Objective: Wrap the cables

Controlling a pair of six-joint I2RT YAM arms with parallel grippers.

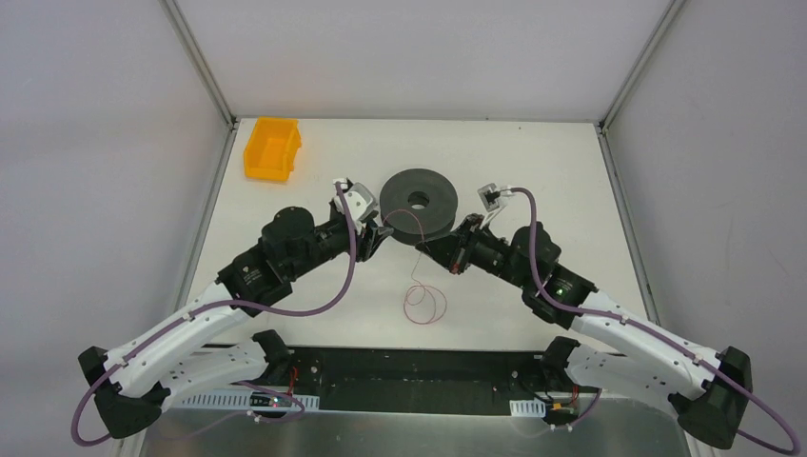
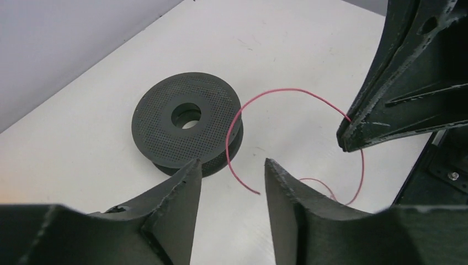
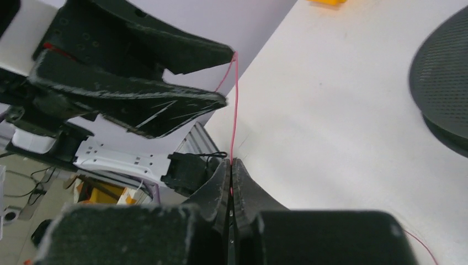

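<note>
Right claw [image 3: 230, 164]: fully closed, pinching the wire [image 2: 292, 90] between its tips, just in front of the spool [image 1: 400, 205]. Wrist view shows the strand running straight up out of the closed tips toward the left claw [image 2: 230, 168].

Left claw: jaws apart with a clear gap, gripping nothing. The wire brushes past the tip of one finger [image 3: 221, 55]; can't tell if it actually touches. Both claws sit tip to tip, close together at the spool's near side.

Wire layout: from the right claw's pinch it arcs up and over to the spool's rim, then curves down to a free end hanging in the air [image 1: 314, 276] between the left claw's fingers. Can't tell if it's fixed to the spool. The other side drops from the right claw into a loose loop on the table, nearer the arm bases.

Spool lies flat, hole up, mid-table. Yellow bin [image 1: 273, 148] at far left corner, well apart.
</note>
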